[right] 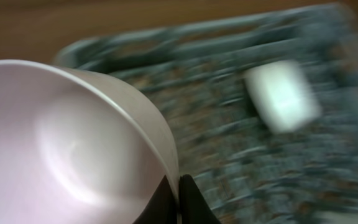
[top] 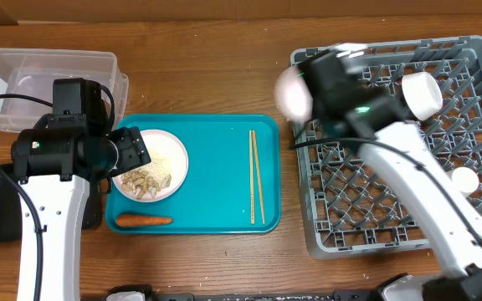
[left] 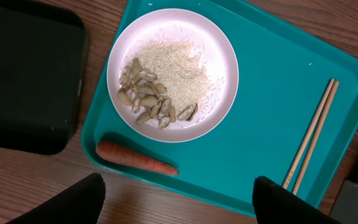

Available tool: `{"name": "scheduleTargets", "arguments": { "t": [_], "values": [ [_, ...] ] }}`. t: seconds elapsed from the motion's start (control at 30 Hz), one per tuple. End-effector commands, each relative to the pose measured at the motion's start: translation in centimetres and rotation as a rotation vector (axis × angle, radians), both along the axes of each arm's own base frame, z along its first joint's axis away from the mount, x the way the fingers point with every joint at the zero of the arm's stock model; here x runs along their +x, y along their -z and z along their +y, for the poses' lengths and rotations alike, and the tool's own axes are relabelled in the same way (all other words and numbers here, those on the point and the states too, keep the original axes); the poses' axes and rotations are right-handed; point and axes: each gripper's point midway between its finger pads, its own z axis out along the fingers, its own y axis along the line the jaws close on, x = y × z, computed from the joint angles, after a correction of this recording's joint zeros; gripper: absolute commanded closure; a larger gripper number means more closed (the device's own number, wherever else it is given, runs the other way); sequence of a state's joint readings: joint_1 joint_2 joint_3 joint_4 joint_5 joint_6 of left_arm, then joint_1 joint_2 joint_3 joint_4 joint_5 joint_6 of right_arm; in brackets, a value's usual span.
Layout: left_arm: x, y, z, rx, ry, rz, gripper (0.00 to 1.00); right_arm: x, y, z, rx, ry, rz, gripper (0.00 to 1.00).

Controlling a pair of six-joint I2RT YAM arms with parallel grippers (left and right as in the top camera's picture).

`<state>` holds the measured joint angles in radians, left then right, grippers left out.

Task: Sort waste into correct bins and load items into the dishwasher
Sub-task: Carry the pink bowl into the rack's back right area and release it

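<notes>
Far left, toward the back of the table: clear rectangular plastic tub with rounded corners [top: 48, 84]. Just in front of it, flat black rectangular tray with a raised rim [left: 23, 74]. Next over, left gripper [left: 176, 204] hovering with fingers spread wide and holding nothing, above the left end of the large teal tray [top: 216, 167]. Straight below its camera, round white plate [left: 173, 74] carrying white rice [left: 179, 71] and tan food scraps [left: 145, 99]. Small orange carrot [left: 135, 158] lying crosswise just nearer than the plate. Further right on the teal tray, pair of pale wooden chopsticks [top: 258, 176], long axis running front to back. Then the relation that matters: faintly pink white bowl [top: 294, 94], blurred, pinched by its rim in the right gripper [right: 178, 198], fingers closed on the wall. Held at the left edge of the large square grey plastic dish rack [top: 341, 209], near its far corner, well above the table. Open pegs immediately rightward of the bowl; small white cup [top: 421, 94] already inside, further right. Probably only a short carry rightward and down needed, keeping off the cup.
</notes>
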<state>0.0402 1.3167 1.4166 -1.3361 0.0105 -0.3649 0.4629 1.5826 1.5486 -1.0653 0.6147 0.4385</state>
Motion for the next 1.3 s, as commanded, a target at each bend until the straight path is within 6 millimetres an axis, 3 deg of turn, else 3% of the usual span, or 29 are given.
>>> {"name": "scheduleTargets", "arguments": {
  "t": [0.0,0.07,0.13,0.37,0.57,0.8,1.27],
  "values": [
    [0.2,-0.2,0.3,0.007,-0.018,-0.006,0.22,-0.7,-5.6,-10.4,-0.388,0.376,-0.185,0.96],
    [0.2,-0.2,0.3,0.007,-0.018,-0.006,0.22,-1.5,-6.7,-13.4,-0.465,0.507,-0.241,0.96],
    [0.2,-0.2,0.3,0.006,-0.018,-0.006,0.22,-1.8,-6.7,-15.5,-0.491,0.578,-0.257,0.96],
    [0.2,-0.2,0.3,0.006,-0.018,-0.006,0.22,-1.5,-3.1,-18.9,-0.528,0.654,-0.179,0.96],
    [0.2,-0.2,0.3,0.007,-0.017,-0.006,0.22,0.1,1.4,-18.7,-0.587,0.62,-0.067,0.96],
    [0.2,-0.2,0.3,0.006,-0.018,-0.006,0.21,1.1,5.1,-18.1,-0.619,0.573,0.029,0.96],
    [0.2,-0.2,0.3,0.009,-0.013,-0.006,0.21,1.2,6.9,-15.1,-0.574,0.493,0.051,0.96]
  ]
}}
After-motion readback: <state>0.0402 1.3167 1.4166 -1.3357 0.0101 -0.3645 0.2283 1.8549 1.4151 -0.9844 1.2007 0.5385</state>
